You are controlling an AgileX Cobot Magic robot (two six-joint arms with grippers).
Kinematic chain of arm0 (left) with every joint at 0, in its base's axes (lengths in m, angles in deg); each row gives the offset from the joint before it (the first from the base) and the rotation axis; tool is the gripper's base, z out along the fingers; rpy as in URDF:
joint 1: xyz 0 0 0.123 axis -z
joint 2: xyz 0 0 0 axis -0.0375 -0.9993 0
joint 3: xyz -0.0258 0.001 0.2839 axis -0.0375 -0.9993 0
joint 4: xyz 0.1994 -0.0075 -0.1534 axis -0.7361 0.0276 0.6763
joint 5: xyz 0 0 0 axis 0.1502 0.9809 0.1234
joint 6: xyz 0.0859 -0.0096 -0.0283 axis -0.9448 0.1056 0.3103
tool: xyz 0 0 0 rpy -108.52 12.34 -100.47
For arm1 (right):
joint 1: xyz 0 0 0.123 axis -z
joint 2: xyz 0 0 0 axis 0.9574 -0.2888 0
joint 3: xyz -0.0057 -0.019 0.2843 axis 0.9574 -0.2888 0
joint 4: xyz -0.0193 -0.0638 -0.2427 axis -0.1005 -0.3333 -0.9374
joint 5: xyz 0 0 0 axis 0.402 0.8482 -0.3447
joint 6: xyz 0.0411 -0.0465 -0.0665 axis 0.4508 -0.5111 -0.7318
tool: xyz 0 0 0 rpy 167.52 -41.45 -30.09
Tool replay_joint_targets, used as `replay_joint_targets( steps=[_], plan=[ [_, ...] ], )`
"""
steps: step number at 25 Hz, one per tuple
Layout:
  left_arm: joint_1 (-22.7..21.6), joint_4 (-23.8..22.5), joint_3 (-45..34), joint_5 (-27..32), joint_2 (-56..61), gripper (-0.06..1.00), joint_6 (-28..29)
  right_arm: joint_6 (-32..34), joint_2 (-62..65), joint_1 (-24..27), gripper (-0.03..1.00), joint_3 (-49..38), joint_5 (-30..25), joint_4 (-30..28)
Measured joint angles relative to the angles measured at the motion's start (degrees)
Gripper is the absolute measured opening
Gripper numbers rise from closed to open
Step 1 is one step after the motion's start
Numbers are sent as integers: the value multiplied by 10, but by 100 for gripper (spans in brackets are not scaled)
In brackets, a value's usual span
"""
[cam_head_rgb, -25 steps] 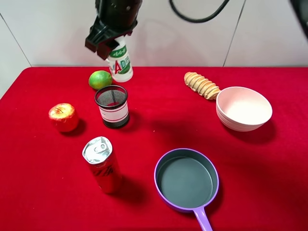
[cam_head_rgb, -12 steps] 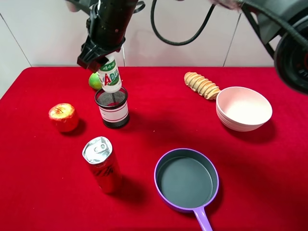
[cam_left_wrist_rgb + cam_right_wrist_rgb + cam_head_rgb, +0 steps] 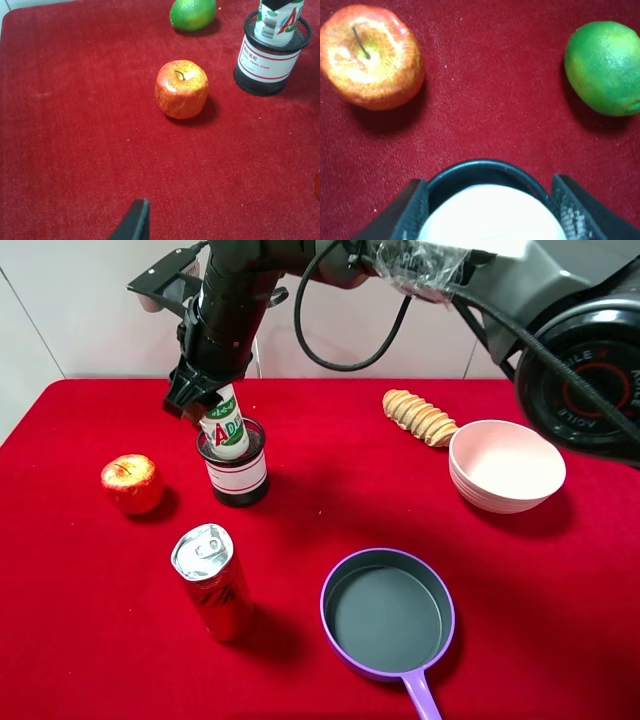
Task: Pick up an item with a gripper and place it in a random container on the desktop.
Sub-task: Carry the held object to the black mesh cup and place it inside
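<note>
The white drink bottle (image 3: 228, 428) with the green-and-red label is tilted, and its lower end is inside the black mesh cup (image 3: 236, 476) on the red cloth (image 3: 90, 590). My right gripper (image 3: 205, 405) has reached across to the left side and is shut on the bottle's top. In the right wrist view the bottle's cap (image 3: 490, 212) sits between the fingers (image 3: 412, 210), with the cup's rim (image 3: 480, 167) just below. The left wrist view shows the bottle (image 3: 280, 20) in the cup (image 3: 267, 62). Only one fingertip (image 3: 136, 220) of my left gripper shows, far from them.
A red apple (image 3: 131, 483) lies left of the cup, and a lime (image 3: 192, 12) behind it. A red can (image 3: 213, 580) stands in front. A purple pan (image 3: 388, 615) is front centre, with a pink bowl (image 3: 505, 465) and a ridged bread roll (image 3: 420, 417) at the right.
My right gripper has carried the bottle forward and down from behind the lime. Its lower end has gone into the mesh cup.
</note>
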Motion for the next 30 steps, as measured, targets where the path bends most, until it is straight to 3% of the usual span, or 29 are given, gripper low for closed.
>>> replay_joint_targets(
  steps=[30],
  plan=[
    [0,0,0,0,0,99,0,-5,-15,0,39,0,-12,7]
  ],
)
